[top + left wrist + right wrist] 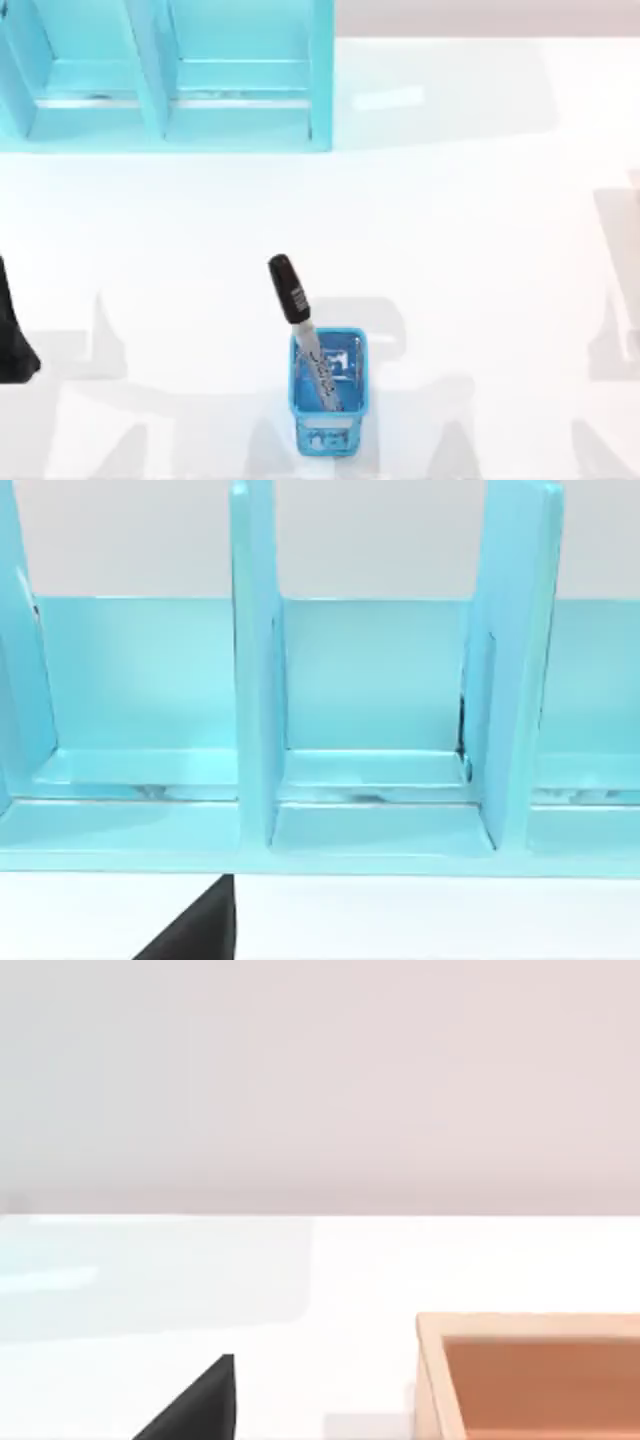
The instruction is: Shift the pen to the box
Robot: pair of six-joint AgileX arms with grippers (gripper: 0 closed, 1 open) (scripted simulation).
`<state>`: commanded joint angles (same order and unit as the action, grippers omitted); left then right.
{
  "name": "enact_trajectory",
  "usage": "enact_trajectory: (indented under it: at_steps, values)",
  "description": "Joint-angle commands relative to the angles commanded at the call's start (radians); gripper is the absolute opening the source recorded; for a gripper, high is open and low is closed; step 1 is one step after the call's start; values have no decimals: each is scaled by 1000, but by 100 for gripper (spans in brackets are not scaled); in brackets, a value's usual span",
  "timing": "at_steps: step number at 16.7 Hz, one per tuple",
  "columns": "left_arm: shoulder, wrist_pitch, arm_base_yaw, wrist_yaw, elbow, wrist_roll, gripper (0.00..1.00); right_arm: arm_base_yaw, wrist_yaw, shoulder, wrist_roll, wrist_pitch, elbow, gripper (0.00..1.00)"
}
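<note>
Pen [300,325] sits in the blue cup [328,395], near edge of the desk [480,230], about centre. It leans, black cap up and tilted toward the far left, silver barrel down inside the cup. Cap sticks well out above the cup rim. Blue shelf rack [170,75] stands at the far left of the desk, upright dividers splitting it into open bays; my left wrist view looks straight into those bays [375,695]. Box [530,1375] is an orange-tan open tray, its corner seen in the right wrist view, well apart from the pen; a sliver of it shows at the desk's right edge in the top view. My left arm [12,335] is parked at the desk's left edge, a dark shape, well apart from the cup. Left pincer: cannot tell how it stands. Right pincer: likewise cannot tell. Nothing is touching the pen but the cup.
</note>
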<state>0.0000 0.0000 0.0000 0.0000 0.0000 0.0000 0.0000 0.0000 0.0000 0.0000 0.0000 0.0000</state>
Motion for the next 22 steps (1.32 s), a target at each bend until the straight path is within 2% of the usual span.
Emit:
enact_trajectory:
  at_steps: [3, 6, 17, 22]
  values:
    - [0, 0, 0, 0, 0, 0, 100, 13, -1, 13, 3, 2, 6, 100]
    - [0, 0, 0, 0, 0, 0, 100, 103, -6, 111, 26, 16, 46, 100]
    - [0, 0, 0, 0, 0, 0, 100, 712, -22, 970, 175, 170, 374, 100]
    - [0, 0, 0, 0, 0, 0, 100, 896, -32, 1207, 214, 203, 458, 100]
